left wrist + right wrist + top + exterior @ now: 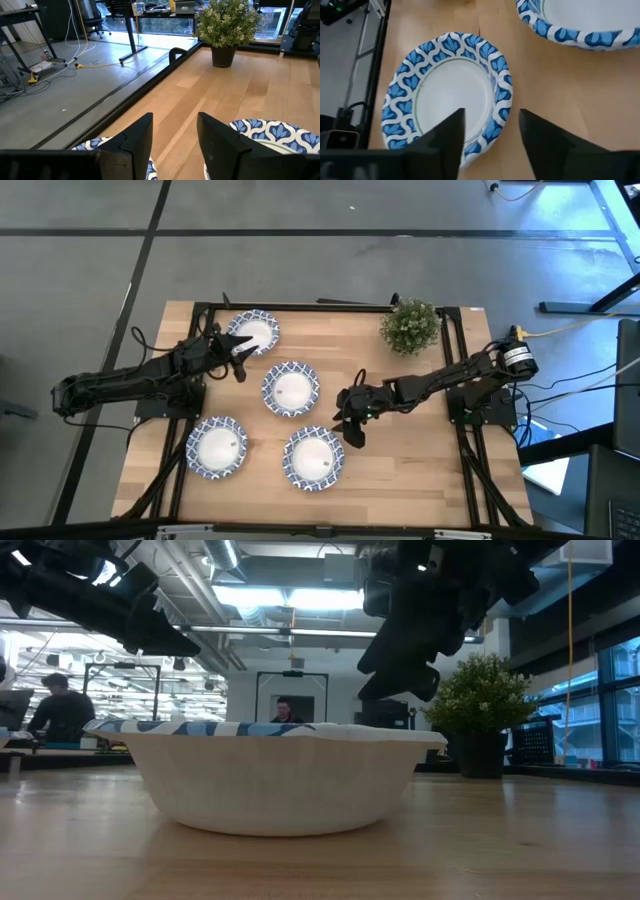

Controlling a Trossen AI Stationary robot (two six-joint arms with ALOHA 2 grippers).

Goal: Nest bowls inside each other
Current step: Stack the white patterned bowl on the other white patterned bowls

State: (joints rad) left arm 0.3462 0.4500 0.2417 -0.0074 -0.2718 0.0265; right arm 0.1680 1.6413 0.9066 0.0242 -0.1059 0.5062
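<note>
I am seeing four bowls lying apart on the wooden desk (420,480), none nested: the rear bowl (253,332) near the far edge, the middle bowl (291,389) at the centre, the front-left bowl (217,447) and the front-right bowl (313,459) toward the near edge. I am holding the left gripper (238,360) over the near rim of the rear bowl; its fingers (137,137) are standing apart with a clear gap and gripping nothing, patterned rim showing just beyond them. I am hovering the right gripper (350,423) just beside the front-right bowl, between it and the middle bowl's right side. Its fingers (447,132) are also spread open and empty, straddling that bowl's blue rim from above. A potted plant (409,326) is sitting at the far right corner.
</note>
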